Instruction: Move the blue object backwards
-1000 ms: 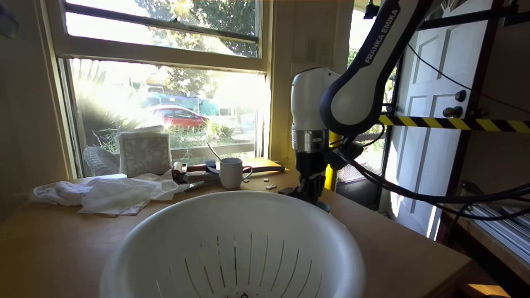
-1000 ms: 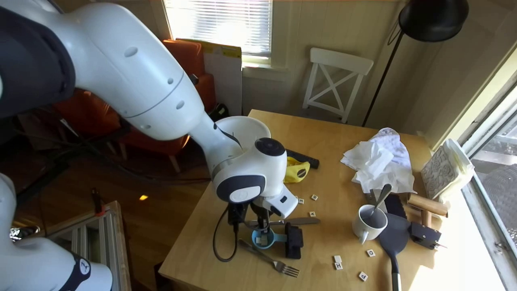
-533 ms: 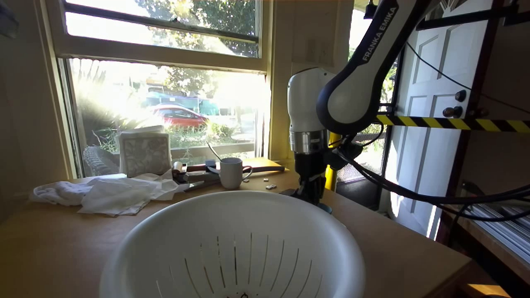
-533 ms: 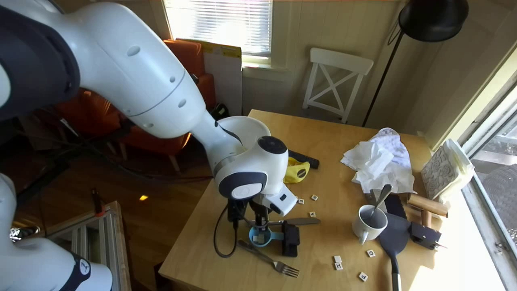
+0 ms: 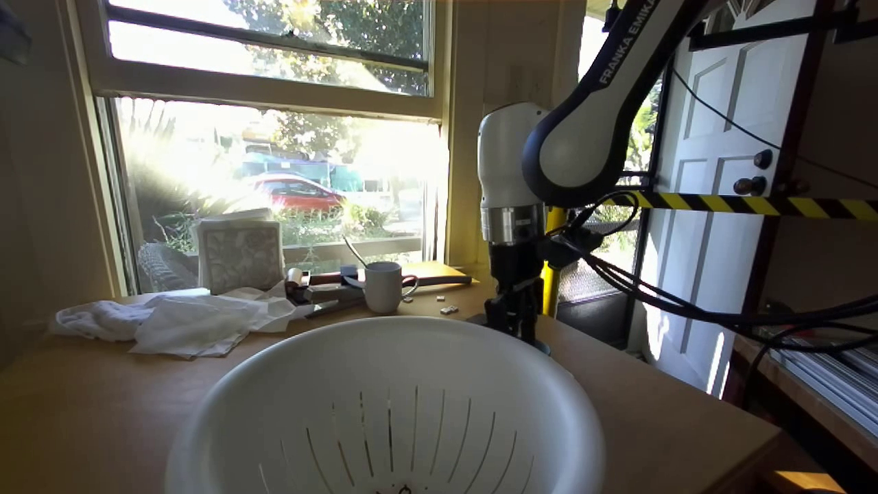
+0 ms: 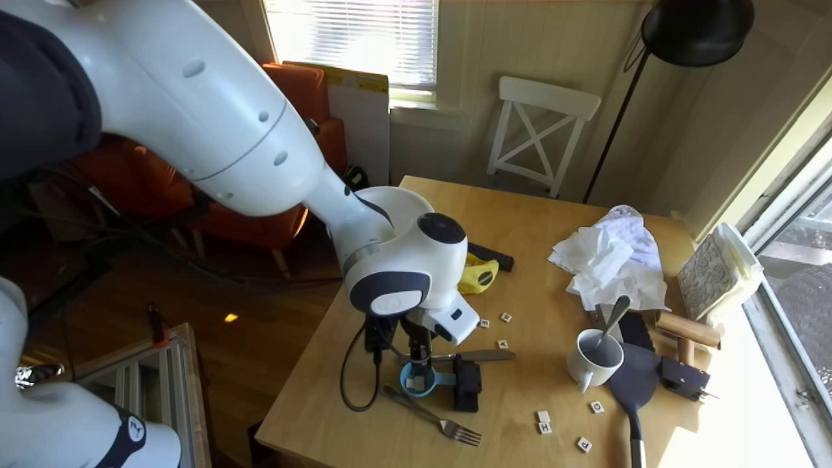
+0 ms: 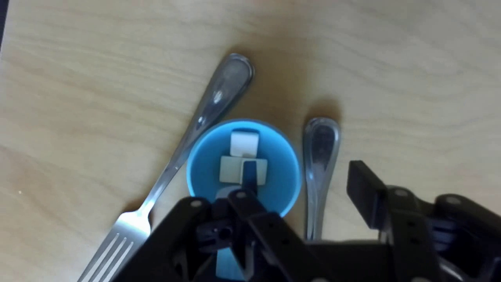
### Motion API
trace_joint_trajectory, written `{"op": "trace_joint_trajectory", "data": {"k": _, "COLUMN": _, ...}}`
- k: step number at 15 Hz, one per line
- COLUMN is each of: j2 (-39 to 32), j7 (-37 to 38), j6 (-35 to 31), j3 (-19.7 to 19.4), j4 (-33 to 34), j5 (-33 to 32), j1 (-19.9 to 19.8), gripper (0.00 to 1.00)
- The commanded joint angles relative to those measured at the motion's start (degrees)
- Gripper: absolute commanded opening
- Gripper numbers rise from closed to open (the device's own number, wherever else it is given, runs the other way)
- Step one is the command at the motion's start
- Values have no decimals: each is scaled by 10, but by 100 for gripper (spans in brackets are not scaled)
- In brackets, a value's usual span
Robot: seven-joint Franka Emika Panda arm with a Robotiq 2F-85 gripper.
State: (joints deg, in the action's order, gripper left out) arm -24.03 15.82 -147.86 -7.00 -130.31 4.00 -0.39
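Observation:
The blue object is a round cup [image 7: 283,156] with white tiles [image 7: 243,145] inside and a blue handle [image 6: 446,378] running to a black block [image 6: 467,385]. It stands on the table; its rim [image 5: 542,348] shows only partly behind the colander. My gripper [image 7: 303,176] is open with a wide gap. One of its fingers [image 7: 249,172] hangs over the cup's inside, the other beyond the knife, so the near cup wall lies between them in the wrist view. No contact with the wall shows. The gripper [image 6: 420,365] is right above the cup in an exterior view.
A fork [image 7: 203,117] lies against one side of the cup and a knife [image 7: 321,149] on the other. The white colander [image 5: 384,336], a yellow item [image 6: 478,274], a remote [image 6: 492,256], a mug [image 6: 594,359], a spatula [image 6: 634,377] and loose letter tiles [image 6: 544,422] share the table.
The cup and black block shifted slightly left in an exterior view during the first half second, along with my gripper. Since then the gripper has opened and the arm has risen slightly; the cup stayed put.

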Motion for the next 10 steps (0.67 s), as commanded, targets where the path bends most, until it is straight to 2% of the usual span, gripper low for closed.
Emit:
{"op": "trace_joint_trajectory", "data": {"k": 1, "j2": 125, "j7": 14, "j6": 55, "j3": -8, "j4": -64, "j5": -1, "j1": -2, "gripper": 92}}
{"op": "trace_joint_trajectory", "data": {"k": 2, "j2": 153, "j7": 15, "j6": 67, "j3": -10, "j4": -76, "j5": -4, "j1": -4, "gripper": 98}}
{"op": "trace_joint_trajectory", "data": {"k": 3, "j2": 185, "j7": 4, "j6": 81, "j3": -11, "j4": -91, "j5": -11, "j1": -7, "gripper": 100}}
{"op": "trace_joint_trajectory", "data": {"k": 6, "j2": 284, "j7": -63, "j6": 125, "j3": -5, "j4": -129, "j5": -44, "j1": -18, "gripper": 100}}
{"op": "trace_joint_trajectory", "data": {"k": 9, "j2": 381, "j7": -114, "j6": 207, "j3": 1, "j4": -153, "j5": -44, "j1": -25, "gripper": 100}}
{"op": "trace_joint_trajectory", "data": {"k": 10, "j2": 301, "j7": -79, "j6": 170, "j3": 4, "j4": -112, "j5": -35, "j1": -26, "gripper": 100}}
